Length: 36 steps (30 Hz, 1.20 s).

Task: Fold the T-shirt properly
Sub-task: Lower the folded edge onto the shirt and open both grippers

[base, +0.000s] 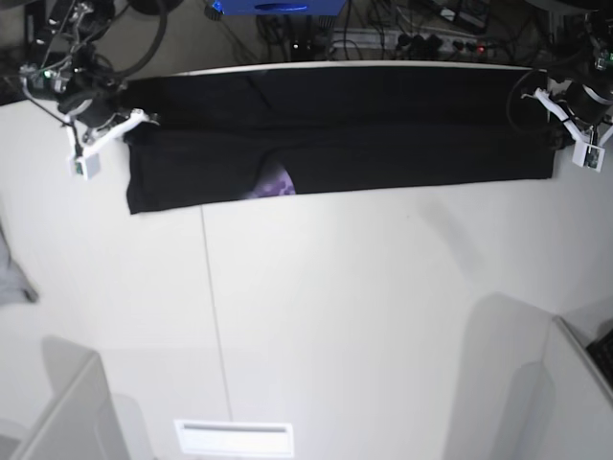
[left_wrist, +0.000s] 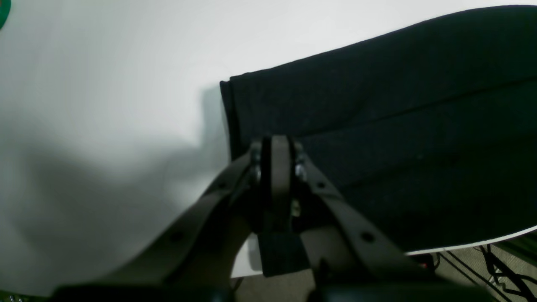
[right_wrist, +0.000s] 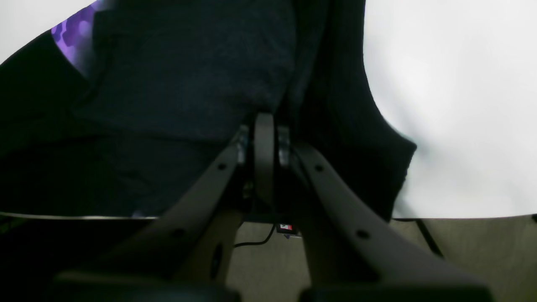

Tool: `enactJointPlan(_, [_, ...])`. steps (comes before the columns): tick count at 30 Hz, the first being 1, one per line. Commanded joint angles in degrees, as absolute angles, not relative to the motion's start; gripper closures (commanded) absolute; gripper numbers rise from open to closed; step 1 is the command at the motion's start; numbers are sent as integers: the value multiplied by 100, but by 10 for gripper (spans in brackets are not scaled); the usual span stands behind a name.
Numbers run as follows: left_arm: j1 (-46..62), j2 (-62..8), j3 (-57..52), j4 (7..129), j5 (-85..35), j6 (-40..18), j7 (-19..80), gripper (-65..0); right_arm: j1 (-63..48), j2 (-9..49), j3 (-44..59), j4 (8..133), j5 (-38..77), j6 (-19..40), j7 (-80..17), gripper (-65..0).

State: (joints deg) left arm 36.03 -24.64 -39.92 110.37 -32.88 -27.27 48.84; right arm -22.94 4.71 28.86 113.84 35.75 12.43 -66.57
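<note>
Both pincers, left (left_wrist: pixel 277 144) and right (right_wrist: pixel 264 121), are clamped on shirt (base: pixel 335 144) ends; bare worktop (base: pixel 383 316) is seen beyond.

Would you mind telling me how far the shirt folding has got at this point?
Done: the T-shirt lies as a long narrow band along the table's far edge, layered lengthwise. In hand: the left gripper and right gripper each look shut on one end of it. Left: folding the band crosswise; purple print still peeks out.
</note>
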Motion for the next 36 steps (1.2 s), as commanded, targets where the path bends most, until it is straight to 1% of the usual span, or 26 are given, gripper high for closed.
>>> enactJointPlan(1, [3618,-2545,-4040,11099,-3301,-2721,4796,0,-2281,541,2897,11433,3626,1209,-6545,0])
enactJointPlan(14, [3635,-2536,-4048,11090,-3292,-2721,4796,0,-2281,541,2932,11213,3626,1209,-6545,0])
enactJointPlan(15, [3679,-2536,-4066,11090,-3292,-2721,4796,-33,-2281,541,2941,11213,3626,1209,-6545,0])
enactJointPlan(17, [3697,-2536,-4075,11108,-3292,-2721,4796,-137,-2281,541,2949,11213,3626,1209,-6545,-104])
enactJointPlan(18, [3697,-2536,-4075,11108,-3292,-2721,4796,-199,-2281,541,2949,11213,3635,1209,-6545,-156])
enactJointPlan(20, [3749,-2545,-4075,11108,-3292,-2721,4796,-329,-2281,549,2949,11213,3635,1209,-6536,-230])
enactJointPlan(22, [3820,-2563,-4075,11116,-3301,-2721,4796,-457,-2281,567,2958,11213,3635,1209,-6519,-264])
enactJointPlan(23, [3820,-2554,-4084,11116,-3301,-2721,4796,-508,-2281,585,2958,11213,3635,1209,-6510,-267])
enactJointPlan(24, [3820,-2554,-4084,11116,-3301,-2721,4796,-550,-2281,585,2967,11213,3635,1209,-6501,-264])
enactJointPlan(25, [3820,-2545,-4084,11116,-3319,-2721,4796,-571,-2281,585,2993,11231,3635,1209,-6501,-264])
enactJointPlan(26, [3820,-2545,-4084,11134,-3327,-2721,4796,-578,-2264,558,3116,11240,3635,1209,-6501,-264])
enactJointPlan(29, [3802,-2510,-4084,11143,-3336,-2721,4796,-576,-2220,541,3327,11292,3653,1244,-6308,-260])
enactJointPlan(30, [3793,-2457,-4084,11143,-3336,-2721,4796,-573,-2220,541,3319,11336,3653,1253,-6141,-246])
enactJointPlan(31, [3776,-2378,-4084,11143,-3336,-2730,4796,-548,-2246,549,3301,11363,3653,1262,-5938,-216])
enactJointPlan(33, [3732,-2281,-4066,11125,-3336,-2730,4787,-425,-2211,576,3275,11336,3653,1429,-5675,-125])
enactJointPlan(34, [3626,-2220,-4040,11108,-3336,-2730,4787,-326,-2132,585,3160,11310,3653,1648,-5587,-57])
enactJointPlan(35, [3538,-2141,-4040,11081,-3327,-2730,4787,-207,-2044,593,3020,11301,3644,1877,-5569,0])
enactJointPlan(36, [3459,-2044,-4040,11073,-3301,-2730,4787,-91,-1965,593,2914,11248,3635,2035,-5587,0])
